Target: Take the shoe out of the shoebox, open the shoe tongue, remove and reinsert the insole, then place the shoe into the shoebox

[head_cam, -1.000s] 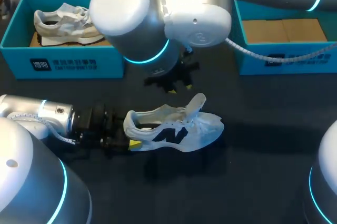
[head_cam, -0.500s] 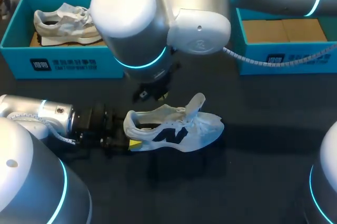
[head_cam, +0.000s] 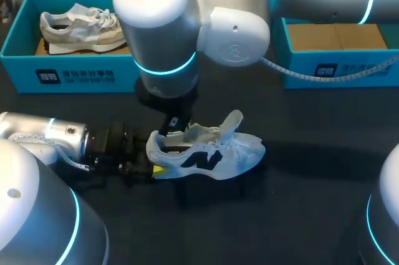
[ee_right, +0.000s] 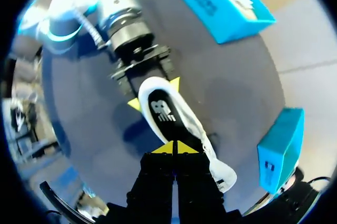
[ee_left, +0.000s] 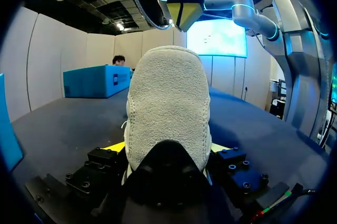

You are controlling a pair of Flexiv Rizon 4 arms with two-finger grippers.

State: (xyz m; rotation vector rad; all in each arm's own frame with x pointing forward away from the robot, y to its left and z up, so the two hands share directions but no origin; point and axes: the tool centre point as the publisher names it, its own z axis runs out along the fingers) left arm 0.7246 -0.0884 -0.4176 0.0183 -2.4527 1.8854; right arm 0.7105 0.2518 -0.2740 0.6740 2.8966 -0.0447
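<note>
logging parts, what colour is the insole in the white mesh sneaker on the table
Black with a white mark; the insole shows best in the right wrist view.

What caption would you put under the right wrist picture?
Right gripper, shut, hangs over the white sneaker while the left gripper clamps its heel.

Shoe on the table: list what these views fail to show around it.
Head view: right end effector partly hidden under the right arm.
Left wrist view: heel of the shoe blocks its opening and insole.
Right wrist view: whether the closed tips touch the insole cannot be told.
</note>
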